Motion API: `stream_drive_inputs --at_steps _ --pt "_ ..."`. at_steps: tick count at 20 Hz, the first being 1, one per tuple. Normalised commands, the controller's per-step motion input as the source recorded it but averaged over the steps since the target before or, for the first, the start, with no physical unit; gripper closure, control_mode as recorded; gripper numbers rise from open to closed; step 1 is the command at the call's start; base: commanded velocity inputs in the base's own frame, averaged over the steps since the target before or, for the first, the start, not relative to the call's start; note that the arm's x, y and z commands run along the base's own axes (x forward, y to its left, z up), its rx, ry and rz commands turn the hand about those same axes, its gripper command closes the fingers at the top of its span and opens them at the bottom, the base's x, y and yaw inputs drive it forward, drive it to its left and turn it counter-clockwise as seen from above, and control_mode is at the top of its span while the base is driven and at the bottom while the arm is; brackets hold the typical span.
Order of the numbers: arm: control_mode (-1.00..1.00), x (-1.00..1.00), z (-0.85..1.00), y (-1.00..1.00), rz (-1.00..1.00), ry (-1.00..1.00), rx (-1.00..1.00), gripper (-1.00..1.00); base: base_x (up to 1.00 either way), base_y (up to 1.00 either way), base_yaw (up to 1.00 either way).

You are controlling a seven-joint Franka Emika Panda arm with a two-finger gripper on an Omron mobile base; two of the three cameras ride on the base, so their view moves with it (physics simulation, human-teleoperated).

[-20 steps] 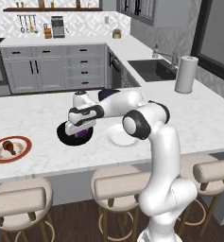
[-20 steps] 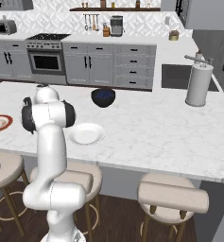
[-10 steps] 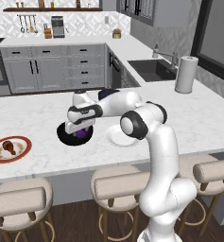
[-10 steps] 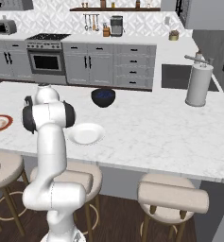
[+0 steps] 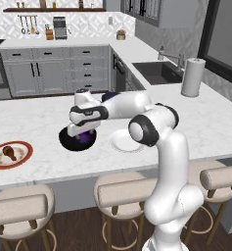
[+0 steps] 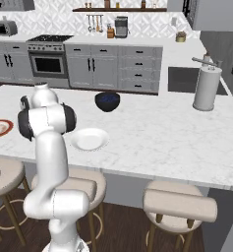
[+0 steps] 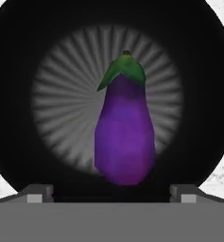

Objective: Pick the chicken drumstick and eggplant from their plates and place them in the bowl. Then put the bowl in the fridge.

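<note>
The dark purple eggplant (image 7: 124,137) with its green stem lies inside the glossy black bowl (image 7: 19,71), apart from both fingertips (image 7: 35,193). My gripper (image 7: 111,191) hovers just above it, open, with the jaws spread wide and nothing held. From the left base view the gripper (image 5: 83,131) hangs over the bowl (image 5: 68,142), where the purple eggplant (image 5: 84,139) shows. The chicken drumstick (image 5: 9,152) rests on the red-rimmed plate (image 5: 11,164) at the counter's left. The plain white plate (image 5: 125,142) sits bare just right of the bowl. The fridge is out of view.
A smaller dark blue bowl (image 6: 107,101) stands farther back on the island. A paper towel roll (image 6: 206,86) stands near the sink (image 5: 159,71). Stools (image 5: 125,191) line the near edge of the counter. The white plate (image 6: 90,139) and the red-rimmed plate (image 6: 1,129) also appear in the right base view.
The arm and hand hold almost the same pose over the black bowl. Nothing else on the counter has moved.
</note>
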Motion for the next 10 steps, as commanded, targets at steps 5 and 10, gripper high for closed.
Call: stream_drive_inputs --at_steps 5,10 --pt "-1.00 -0.77 0.21 -0.53 -0.05 0.00 0.00 -1.00 0.00 0.00 0.00" --pt "-1.00 -0.81 0.13 -0.89 -0.14 0.08 0.00 -1.00 0.00 0.00 0.00"
